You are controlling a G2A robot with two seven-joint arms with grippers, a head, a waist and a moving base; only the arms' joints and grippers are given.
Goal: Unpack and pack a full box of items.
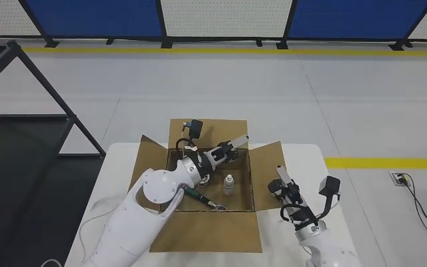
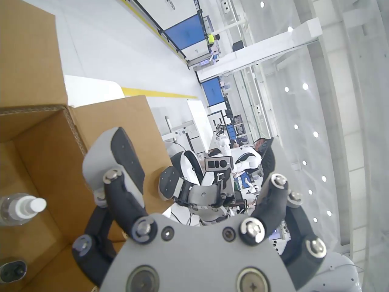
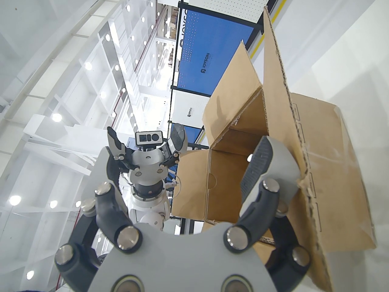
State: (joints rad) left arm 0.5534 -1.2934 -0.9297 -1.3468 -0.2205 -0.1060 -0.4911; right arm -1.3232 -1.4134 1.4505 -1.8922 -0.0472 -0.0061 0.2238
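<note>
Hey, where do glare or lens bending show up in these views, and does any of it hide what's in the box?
Top view: even light, no glare; the box is lightly shaded inside, yet the bottle stays plainly visible. Left wrist view: ceiling lamps glare and beams bow toward the edge, away from the bottle. Right wrist view: lamps flare beside the box, hiding nothing in it.

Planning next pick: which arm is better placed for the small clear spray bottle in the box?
Left. The left end effector, open, hangs over the open brown cardboard box, close to the small clear white-capped spray bottle. The right end effector sits outside, beside the side flap.
</note>
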